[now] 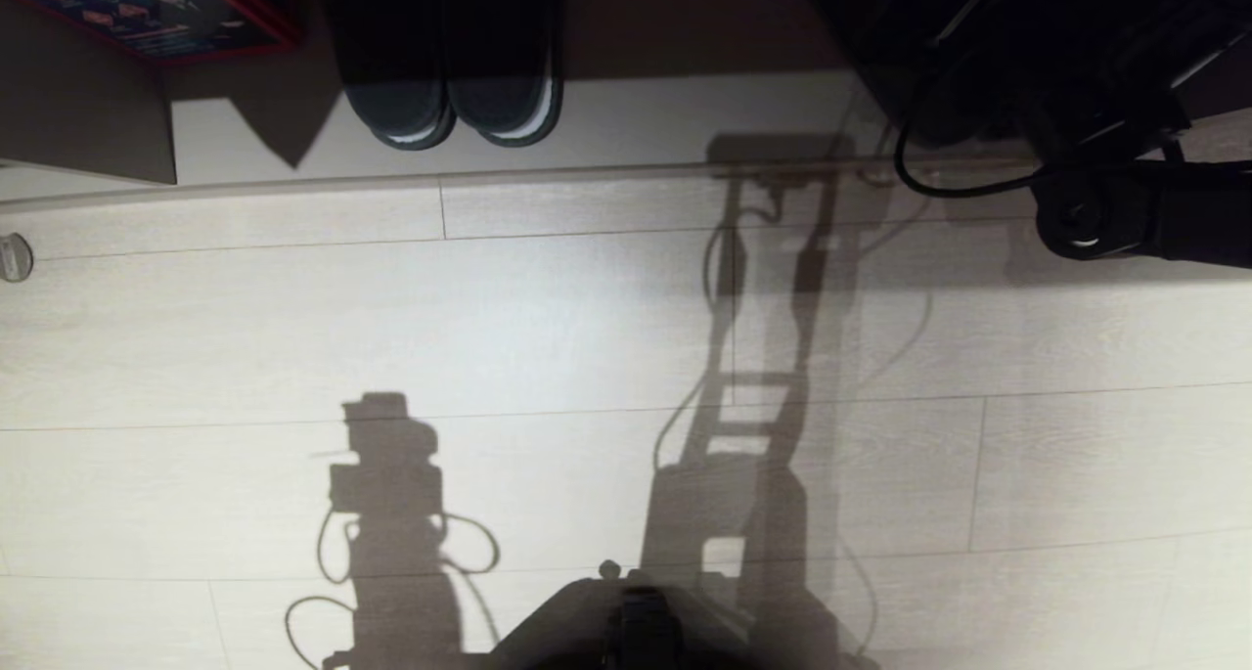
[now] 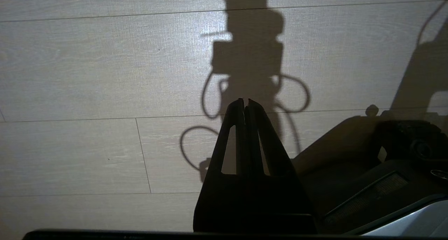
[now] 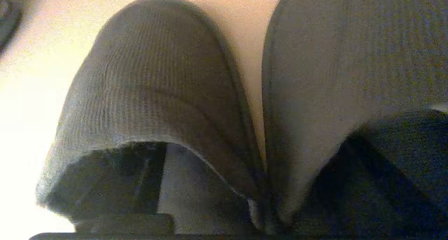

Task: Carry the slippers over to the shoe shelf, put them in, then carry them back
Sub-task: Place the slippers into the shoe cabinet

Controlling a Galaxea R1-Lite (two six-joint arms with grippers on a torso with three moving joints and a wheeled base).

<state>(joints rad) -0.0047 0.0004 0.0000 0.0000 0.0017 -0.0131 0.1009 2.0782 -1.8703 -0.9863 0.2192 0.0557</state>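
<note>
The two grey-blue slippers fill the right wrist view side by side, the left one (image 3: 154, 82) and the right one (image 3: 332, 68), toe bands away from the camera. They rest on a tan board (image 3: 245, 19). My right gripper (image 3: 273, 187) stands open: one dark finger (image 3: 147, 180) sits inside the left slipper's opening, the other (image 3: 402, 170) inside the right one's. In the head view the right arm (image 1: 1125, 210) reaches into the dark far-right end of the shoe shelf (image 1: 646, 122), hiding the slippers there. My left gripper (image 2: 245, 101) hangs shut and empty over the floor.
A black pair with white sole edges (image 1: 450, 73) stands in the shelf at the left. A red-edged printed box (image 1: 147, 5) and a grey panel (image 1: 88, 112) lie at the far left. A black cable (image 1: 939, 189) loops by the right arm. Pale plank floor (image 1: 548, 337) spreads below.
</note>
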